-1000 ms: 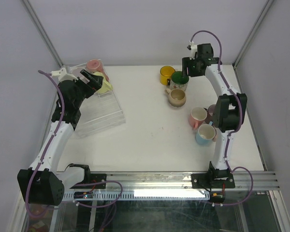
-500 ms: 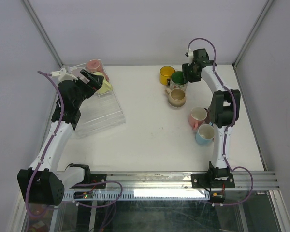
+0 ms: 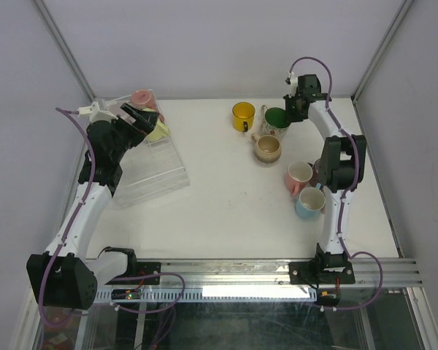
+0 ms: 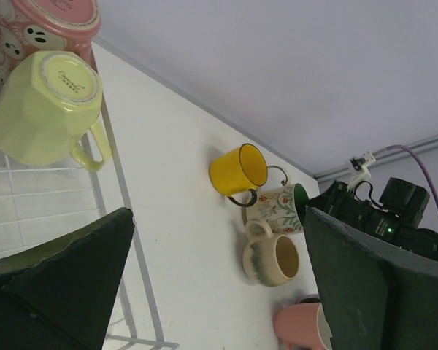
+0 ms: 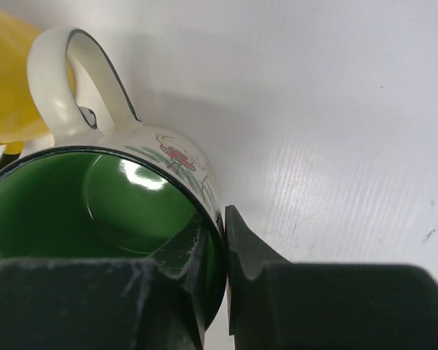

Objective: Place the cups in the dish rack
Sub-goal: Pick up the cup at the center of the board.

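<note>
At the far right of the tabletop (image 3: 226,197), my right gripper (image 5: 223,240) is clenched on the upright white floral ceramic mug with the glossy green inside (image 5: 124,197). One finger is inside the mouth and the other is against the outer wall, so the rim is pinched between them. The mug's handle points away from my fingers toward the yellow enamel mug (image 3: 242,115) just beside it; I cannot tell whether the two touch.

What the coming move turns on is this: the white wire dish rack lies well away from this mug, across the tabletop at the far left. Its long axis slants from the far corner toward the near middle. My right arm is the only one near the mug. My left gripper (image 3: 137,117) hangs over the rack's far end with its fingers spread wide, grasping nothing. A pink patterned mug (image 3: 141,98) and a pale yellow-green mug (image 4: 47,106) sit there mouth-down.

Hidden things: my own gripper body cuts off part of the green mug's rim, but I can see that the mug rests on the tabletop. The rack's thin wire walls are hard to trace, and its free slots are hard to judge. One mug behind my right forearm is mostly covered.
</note>
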You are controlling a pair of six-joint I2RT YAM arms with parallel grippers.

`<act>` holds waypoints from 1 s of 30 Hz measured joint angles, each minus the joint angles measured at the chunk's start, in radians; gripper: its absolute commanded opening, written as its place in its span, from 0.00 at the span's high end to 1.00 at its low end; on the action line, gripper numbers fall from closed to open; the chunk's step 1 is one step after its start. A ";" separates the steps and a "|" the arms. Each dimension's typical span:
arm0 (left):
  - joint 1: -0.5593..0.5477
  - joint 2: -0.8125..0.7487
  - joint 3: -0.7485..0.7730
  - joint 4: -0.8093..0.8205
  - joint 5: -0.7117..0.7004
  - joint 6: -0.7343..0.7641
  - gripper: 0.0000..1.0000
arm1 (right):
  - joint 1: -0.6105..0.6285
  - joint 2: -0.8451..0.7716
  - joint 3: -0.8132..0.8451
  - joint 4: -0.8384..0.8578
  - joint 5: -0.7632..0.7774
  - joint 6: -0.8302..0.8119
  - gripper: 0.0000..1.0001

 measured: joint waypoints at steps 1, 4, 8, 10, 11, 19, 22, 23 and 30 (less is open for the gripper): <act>0.000 0.002 0.000 0.008 0.008 -0.005 0.01 | -0.005 -0.005 -0.010 0.008 -0.009 0.002 1.00; 0.000 0.013 0.000 0.035 0.043 -0.016 0.01 | -0.016 -0.019 -0.035 0.031 -0.027 0.003 1.00; 0.000 0.043 0.000 0.087 0.116 -0.034 0.04 | -0.039 -0.042 -0.075 0.057 -0.043 0.003 1.00; 0.000 0.063 0.000 0.124 0.161 -0.054 0.06 | -0.061 -0.058 -0.105 0.079 -0.063 0.003 1.00; 0.000 0.072 0.000 0.143 0.180 -0.063 0.06 | -0.075 -0.069 -0.122 0.089 -0.071 0.003 1.00; -0.021 0.128 0.014 0.265 0.277 -0.172 0.08 | -0.187 -0.198 -0.217 0.178 -0.200 0.005 1.00; -0.061 0.162 0.034 0.300 0.286 -0.225 0.09 | -0.209 -0.280 -0.251 0.249 -0.277 0.005 1.00; -0.080 0.174 0.042 0.312 0.288 -0.248 0.09 | -0.211 -0.309 -0.260 0.275 -0.306 0.005 1.00; -0.186 0.265 0.097 0.394 0.294 -0.429 0.10 | -0.198 -0.480 -0.315 0.498 -0.534 -0.036 1.00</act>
